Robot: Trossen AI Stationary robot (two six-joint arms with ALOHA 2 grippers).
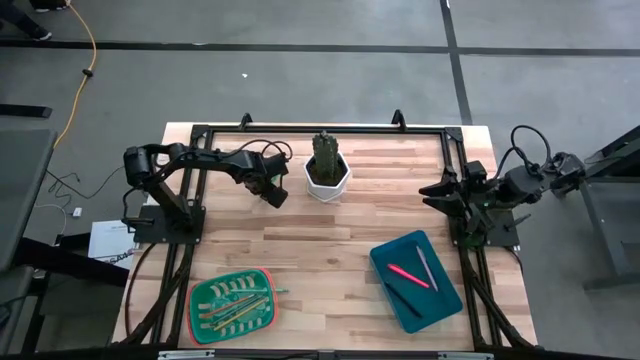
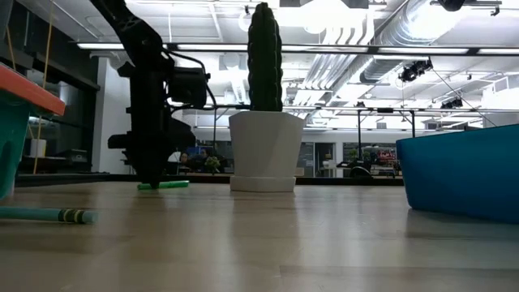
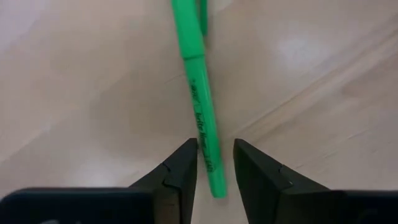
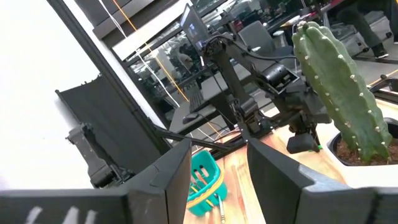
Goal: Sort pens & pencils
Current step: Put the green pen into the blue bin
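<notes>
A bright green pen (image 3: 199,93) lies flat on the wooden table, left of the cactus pot; the low view shows this pen (image 2: 166,185) too. My left gripper (image 3: 216,146) points straight down over one end of it, open, with one finger on each side of the barrel and lying across it. In the high view, my left gripper (image 1: 275,198) covers the pen. My right gripper (image 1: 432,192) hangs open and empty above the table's right side. A pink pen (image 1: 408,275) and a pale grey pen (image 1: 428,268) lie in the blue tray (image 1: 378,258). Several pencils (image 1: 235,308) lie in the green basket (image 1: 196,300). My left gripper has one fingertip (image 3: 186,163) right against the green pen's barrel near its end (image 3: 211,168); whether it touches, I cannot tell. A narrow gap shows between the pen and the other fingertip. The pen lies flat on the table.
A white pot with a green cactus (image 1: 327,172) stands at the far middle, just right of my left gripper. A teal pencil (image 2: 49,215) lies on the table near the green basket. Bare wood lies between basket and tray.
</notes>
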